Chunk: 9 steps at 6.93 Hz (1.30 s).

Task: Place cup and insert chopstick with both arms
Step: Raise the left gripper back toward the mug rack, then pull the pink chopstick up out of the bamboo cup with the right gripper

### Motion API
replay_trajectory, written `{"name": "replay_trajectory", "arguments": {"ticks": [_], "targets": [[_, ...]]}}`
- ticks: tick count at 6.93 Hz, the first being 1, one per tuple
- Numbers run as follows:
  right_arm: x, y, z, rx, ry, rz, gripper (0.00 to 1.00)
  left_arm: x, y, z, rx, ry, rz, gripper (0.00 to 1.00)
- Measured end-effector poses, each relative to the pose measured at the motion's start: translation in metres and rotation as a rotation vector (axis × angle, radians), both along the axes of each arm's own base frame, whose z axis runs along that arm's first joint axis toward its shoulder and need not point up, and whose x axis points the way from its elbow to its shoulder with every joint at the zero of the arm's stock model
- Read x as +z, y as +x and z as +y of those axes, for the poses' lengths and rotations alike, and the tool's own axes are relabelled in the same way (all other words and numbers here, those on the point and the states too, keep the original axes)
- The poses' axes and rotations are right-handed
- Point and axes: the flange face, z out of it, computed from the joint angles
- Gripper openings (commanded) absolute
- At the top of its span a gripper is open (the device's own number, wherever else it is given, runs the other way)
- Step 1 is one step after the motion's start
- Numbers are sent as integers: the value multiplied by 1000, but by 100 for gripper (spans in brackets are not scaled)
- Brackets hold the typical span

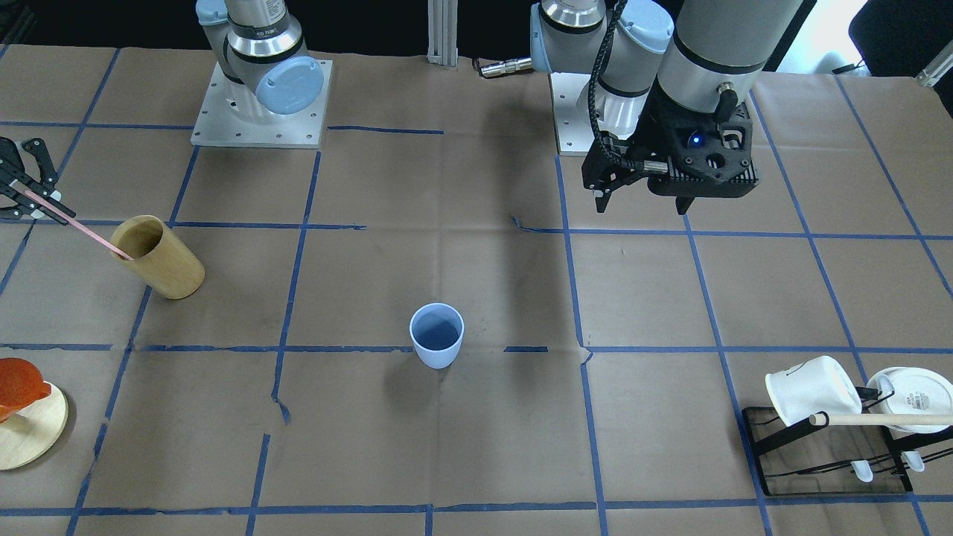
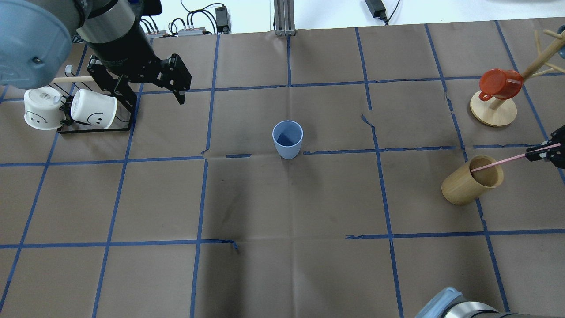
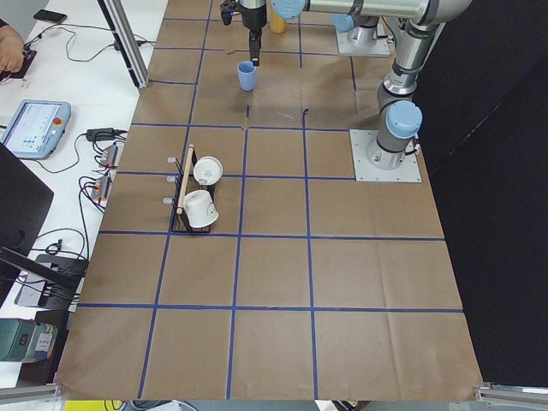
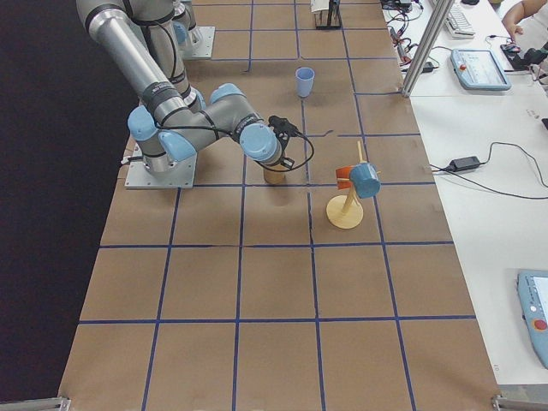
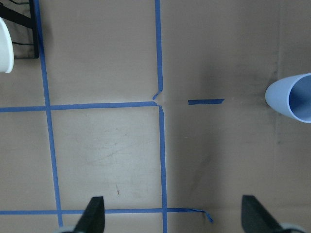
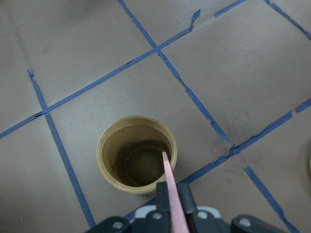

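Observation:
The light-blue cup [image 1: 436,335] stands upright and empty at the table's middle; it also shows in the overhead view [image 2: 288,139] and at the right edge of the left wrist view [image 5: 291,97]. My left gripper [image 1: 640,202] is open and empty, raised above the table and well off to the cup's side [image 2: 152,95]. My right gripper [image 2: 547,152] is shut on the pale-pink chopstick [image 2: 499,162]. The chopstick [image 6: 171,199] slants down with its tip in the mouth of a tan wooden cup [image 6: 136,158], far from the blue cup.
A black rack [image 1: 826,461] with two white mugs [image 2: 92,108] and a beige wooden rod [image 1: 878,419] sits by my left arm. A red mug [image 2: 499,84] hangs on a wooden mug tree near my right gripper. Blue tape lines cross the brown paper.

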Motion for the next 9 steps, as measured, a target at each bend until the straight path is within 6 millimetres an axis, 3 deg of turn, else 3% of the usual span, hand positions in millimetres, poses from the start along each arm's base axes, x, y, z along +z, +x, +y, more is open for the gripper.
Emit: {"name": "replay_trajectory", "arguments": {"ticks": [3, 9], "targets": [[38, -2, -11, -109, -20, -12, 7, 6, 1, -2, 6, -20, -1, 100], [107, 37, -4, -387, 34, -81, 8, 9, 4, -3, 5, -26, -2, 100]]}}
